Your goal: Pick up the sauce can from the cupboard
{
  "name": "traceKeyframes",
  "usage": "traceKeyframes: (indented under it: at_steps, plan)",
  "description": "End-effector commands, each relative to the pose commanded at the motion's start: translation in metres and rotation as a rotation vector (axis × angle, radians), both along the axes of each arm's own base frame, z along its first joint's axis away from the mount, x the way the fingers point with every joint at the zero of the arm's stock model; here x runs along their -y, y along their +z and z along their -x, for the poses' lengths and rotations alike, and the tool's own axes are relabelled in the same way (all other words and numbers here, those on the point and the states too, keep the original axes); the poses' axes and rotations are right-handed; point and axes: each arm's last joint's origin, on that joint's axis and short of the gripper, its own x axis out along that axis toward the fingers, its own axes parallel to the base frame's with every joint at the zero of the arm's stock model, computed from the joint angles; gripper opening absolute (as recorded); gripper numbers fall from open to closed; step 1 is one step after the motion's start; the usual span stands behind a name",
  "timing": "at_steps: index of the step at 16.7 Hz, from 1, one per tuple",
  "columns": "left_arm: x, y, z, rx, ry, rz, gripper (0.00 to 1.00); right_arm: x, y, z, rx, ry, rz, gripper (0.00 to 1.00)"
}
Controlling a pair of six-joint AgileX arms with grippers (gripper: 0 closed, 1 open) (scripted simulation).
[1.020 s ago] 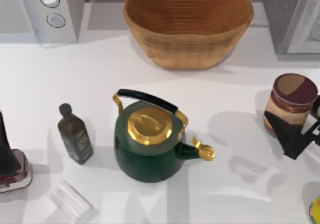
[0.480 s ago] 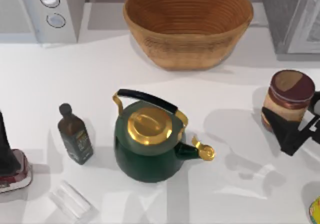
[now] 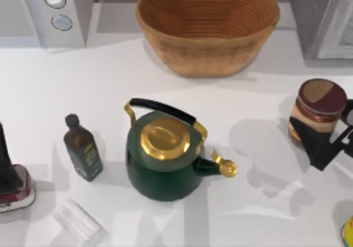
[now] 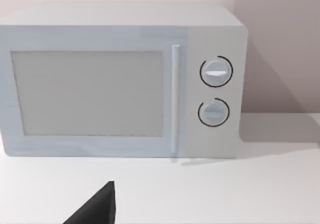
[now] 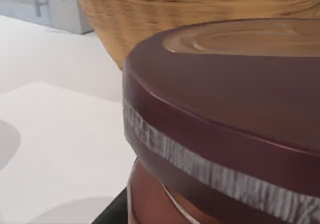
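Observation:
The sauce can (image 3: pixel 319 110), with a maroon-and-brown round top and a tan label band, hangs over the right side of the white table, in front of the grey cupboard (image 3: pixel 320 15). My right gripper (image 3: pixel 325 134) is shut on it, one black finger (image 3: pixel 311 143) across its lower body and the other at the frame's right edge. Its maroon lid (image 5: pixel 235 109) looms close in the right wrist view. A dark part of my left gripper (image 4: pixel 97 209) shows in the left wrist view, facing the microwave (image 4: pixel 120 79).
A green kettle (image 3: pixel 162 159) with a gold lid stands mid-table. A dark bottle (image 3: pixel 83 148) is to its left, and a clear glass (image 3: pixel 77 220) lies at the front left. A wicker basket (image 3: pixel 207 26) sits at the back. The microwave (image 3: pixel 44 12) is at the back left.
My right gripper and the sauce can have shifted slightly left and toward the back over the last second. Nothing else has moved.

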Motion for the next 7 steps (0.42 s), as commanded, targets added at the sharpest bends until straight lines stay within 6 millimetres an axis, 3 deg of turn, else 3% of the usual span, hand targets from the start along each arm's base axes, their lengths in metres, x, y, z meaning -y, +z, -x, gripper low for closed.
traceKeyframes:
  at_steps: [2,7]
  plan:
    - [0.0,0.0,0.0,0.0,0.0,0.0,1.0,0.0,0.0,0.0,0.0,0.0,0.0,1.0]
    - [0.0,0.0,0.0,0.0,0.0,0.0,1.0,0.0,0.0,0.0,0.0,0.0,0.0,1.0]
